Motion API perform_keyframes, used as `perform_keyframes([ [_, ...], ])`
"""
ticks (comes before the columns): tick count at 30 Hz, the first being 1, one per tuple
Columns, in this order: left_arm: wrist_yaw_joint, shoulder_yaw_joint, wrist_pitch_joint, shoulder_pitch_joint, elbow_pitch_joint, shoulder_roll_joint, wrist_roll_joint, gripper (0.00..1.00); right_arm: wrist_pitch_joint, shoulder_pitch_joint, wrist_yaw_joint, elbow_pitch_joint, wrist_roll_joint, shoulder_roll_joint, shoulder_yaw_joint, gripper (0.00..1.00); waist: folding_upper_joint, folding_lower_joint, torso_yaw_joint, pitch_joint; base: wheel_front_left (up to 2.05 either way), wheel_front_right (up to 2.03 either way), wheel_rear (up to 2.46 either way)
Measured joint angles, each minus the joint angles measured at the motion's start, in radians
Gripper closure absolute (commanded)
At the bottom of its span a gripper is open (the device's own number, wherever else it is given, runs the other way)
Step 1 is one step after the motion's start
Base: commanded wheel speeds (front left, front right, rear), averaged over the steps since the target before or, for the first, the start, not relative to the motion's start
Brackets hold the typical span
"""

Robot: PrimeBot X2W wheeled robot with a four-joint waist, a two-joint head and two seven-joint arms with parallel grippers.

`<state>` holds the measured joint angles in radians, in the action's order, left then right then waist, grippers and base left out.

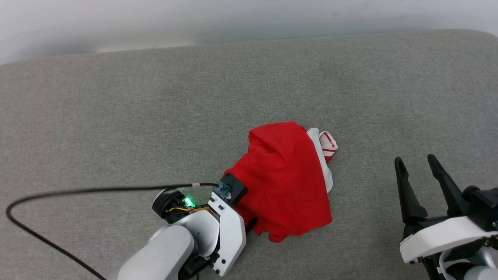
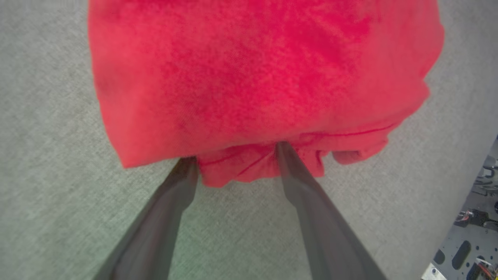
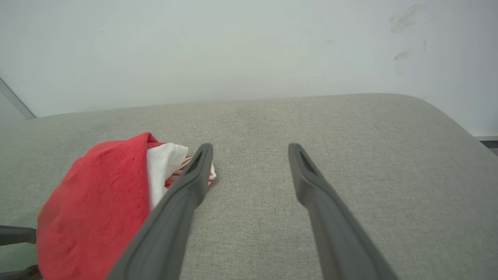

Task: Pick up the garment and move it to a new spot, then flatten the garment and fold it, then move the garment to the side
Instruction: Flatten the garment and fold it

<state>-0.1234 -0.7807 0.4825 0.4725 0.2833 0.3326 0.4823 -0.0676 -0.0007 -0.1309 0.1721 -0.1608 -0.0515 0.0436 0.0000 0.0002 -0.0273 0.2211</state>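
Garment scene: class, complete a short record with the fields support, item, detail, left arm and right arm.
support: grey fabric surface
item: red garment, bunched in a heap, not flattened
detail: white sleeve with red-striped trim at the heap's far right
left arm: left gripper open, fingertips at the garment's near hem, a fold of cloth between them
right arm: right gripper open, apart from the garment, to its right
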Motion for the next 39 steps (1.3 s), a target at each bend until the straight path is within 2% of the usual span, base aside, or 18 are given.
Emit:
perform_keyframes([
  [1, -0.001, -0.01, 0.012, 0.006, 0.007, 0.005, 0.01, 0.0, 0.001, 0.0, 0.0, -0.003, -0.001, 0.0, 0.0, 0.0, 0.0, 0.0, -0.003, 0.001, 0.0, 0.0, 0.0],
  [2, -0.002, -0.019, 0.02, 0.01, 0.01, 0.007, 0.022, 0.5, 0.002, 0.0, 0.0, -0.007, -0.008, 0.0, -0.001, 0.0, 0.0, -0.0001, -0.005, 0.002, 0.0, 0.0, 0.0],
  [3, -0.003, -0.027, 0.022, 0.014, 0.01, 0.009, 0.029, 0.84, 0.006, 0.0, 0.0, -0.009, -0.01, 0.0, -0.002, 0.0, 0.0, -0.0001, -0.007, 0.002, 0.0, 0.0, 0.0],
  [4, -0.004, -0.035, 0.027, 0.02, 0.013, 0.012, 0.038, 1.0, 0.007, 0.0, 0.0, -0.012, -0.015, 0.0, -0.002, 0.0, 0.0, 0.0, -0.008, 0.002, 0.0, 0.0, 0.0],
  [10, -0.006, -0.051, -0.017, 0.032, 0.007, 0.037, 0.057, 1.0, 0.012, -0.002, 0.0, -0.025, -0.034, 0.0, 0.001, 0.0, 0.0, -0.0001, -0.006, -0.014, 0.0, 0.0, 0.0],
  [14, 0.032, -0.011, -0.078, 0.031, -0.044, 0.068, 0.049, 1.0, 0.015, 0.003, 0.0, -0.031, -0.041, 0.0, 0.011, 0.0, 0.0, -0.0001, 0.005, -0.033, 0.0, 0.0, 0.0],
  [20, 0.138, 0.075, -0.126, -0.028, -0.169, 0.142, 0.055, 1.0, 0.015, 0.019, 0.0, -0.042, -0.05, 0.0, 0.02, 0.0, 0.0, -0.0001, 0.031, -0.061, 0.0, 0.0, 0.0],
  [22, 0.182, 0.113, -0.13, -0.076, -0.208, 0.173, 0.073, 1.0, 0.014, 0.024, 0.0, -0.041, -0.05, 0.0, 0.023, 0.0, 0.0, -0.0002, 0.04, -0.069, 0.0, 0.0, 0.0],
  [23, 0.229, 0.154, -0.135, -0.125, -0.24, 0.2, 0.099, 1.0, 0.014, 0.026, 0.0, -0.039, -0.05, 0.0, 0.027, 0.0, 0.0, -0.0002, 0.05, -0.074, 0.0, 0.0, 0.0],
  [27, 0.312, 0.241, -0.162, -0.256, -0.264, 0.24, 0.17, 1.0, 0.01, 0.034, 0.0, -0.035, -0.05, 0.0, 0.027, 0.0, 0.0, -0.0002, 0.064, -0.082, 0.0, 0.0, 0.0],
  [30, 0.355, 0.298, -0.193, -0.351, -0.258, 0.25, 0.23, 1.0, 0.009, 0.041, 0.0, -0.031, -0.048, 0.0, 0.027, 0.0, 0.0, -0.0002, 0.072, -0.089, 0.0, 0.0, 0.0],
  [34, 0.373, 0.328, -0.219, -0.448, -0.231, 0.244, 0.285, 1.0, 0.006, 0.041, 0.0, -0.021, -0.035, 0.0, 0.017, 0.0, 0.0, -0.0003, 0.075, -0.097, 0.0, 0.0, 0.0],
  [35, 0.373, 0.328, -0.226, -0.462, -0.227, 0.236, 0.291, 0.94, 0.005, 0.041, 0.0, -0.019, -0.031, 0.0, 0.016, 0.0, 0.0, -0.0002, 0.075, -0.099, 0.0, 0.0, 0.0],
  [36, 0.373, 0.327, -0.236, -0.47, -0.222, 0.227, 0.294, 0.53, 0.005, 0.041, 0.0, -0.018, -0.03, 0.0, 0.015, 0.0, 0.0, -0.0002, 0.076, -0.103, 0.0, 0.0, 0.0],
  [37, 0.373, 0.325, -0.245, -0.473, -0.219, 0.22, 0.294, 0.0, 0.0, 0.041, 0.0, -0.016, -0.024, 0.0, 0.015, 0.0, 0.0, -0.0002, 0.077, -0.107, 0.0, 0.0, 0.0],
  [39, 0.373, 0.329, -0.275, -0.473, -0.217, 0.21, 0.293, 0.0, -0.003, 0.041, 0.0, -0.012, -0.016, 0.0, 0.015, 0.0, 0.0, -0.0003, 0.08, -0.117, 0.0, 0.0, 0.0],
])
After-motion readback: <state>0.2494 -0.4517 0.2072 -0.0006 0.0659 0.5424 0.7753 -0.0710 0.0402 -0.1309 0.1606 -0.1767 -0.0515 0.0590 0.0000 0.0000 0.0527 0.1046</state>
